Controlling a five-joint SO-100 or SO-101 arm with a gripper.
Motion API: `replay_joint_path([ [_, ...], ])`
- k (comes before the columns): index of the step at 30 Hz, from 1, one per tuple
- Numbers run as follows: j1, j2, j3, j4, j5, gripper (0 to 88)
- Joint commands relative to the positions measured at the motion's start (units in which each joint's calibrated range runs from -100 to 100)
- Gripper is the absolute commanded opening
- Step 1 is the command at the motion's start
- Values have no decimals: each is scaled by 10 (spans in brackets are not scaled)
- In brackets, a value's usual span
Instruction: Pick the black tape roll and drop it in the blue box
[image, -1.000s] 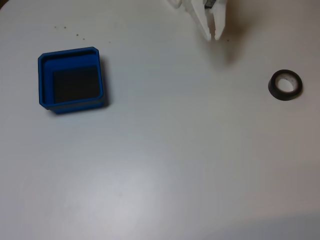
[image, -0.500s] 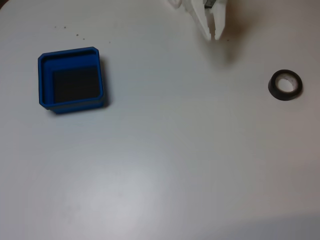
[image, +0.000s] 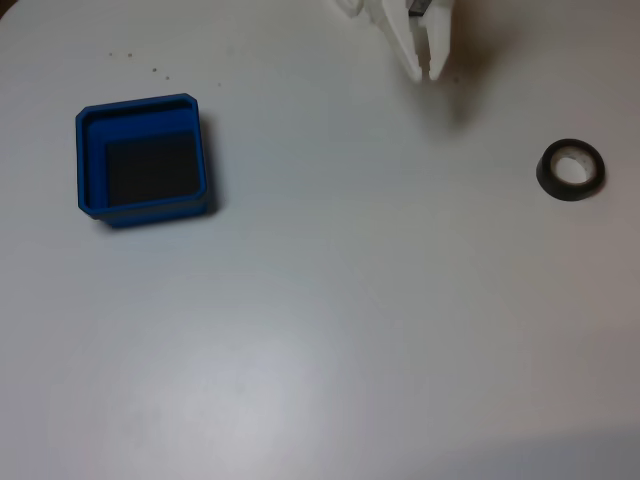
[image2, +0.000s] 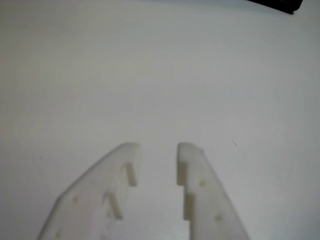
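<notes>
black tape roll (image: 571, 170) lies flat on the white tabletop (image: 330, 320) at the right side of the fixed view, pale inner core facing up, nothing touching it. blue box (image: 143, 207) sits well apart from it at the left side of the same view, square, thick stepped rim, dark floor bare. a few small dark specks on the tabletop above the box.

gripper (image: 428, 72) enters from the top edge of the fixed view, white, tips pointing down toward the tabletop, between box and roll but nearer the roll, clear of both. in the fixed view the two fingers look almost together. in the wrist view the gripper (image2: 157, 149) shows a narrow gap between its fingertips (image2: 129, 150), only bare tabletop seen through the gap; it holds nothing. a dark object edge at the top right corner of the wrist view, too cropped to identify.
</notes>
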Motion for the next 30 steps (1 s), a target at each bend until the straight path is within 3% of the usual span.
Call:
replay_joint_path([
  [1,6,-33,7,-9,2,12],
  [14,-4,-32,7,-8,-2,12],
  [22,-143,-31,7,-7,-3,12],
  [30,-192,-25,4,-7,-3,12],
])
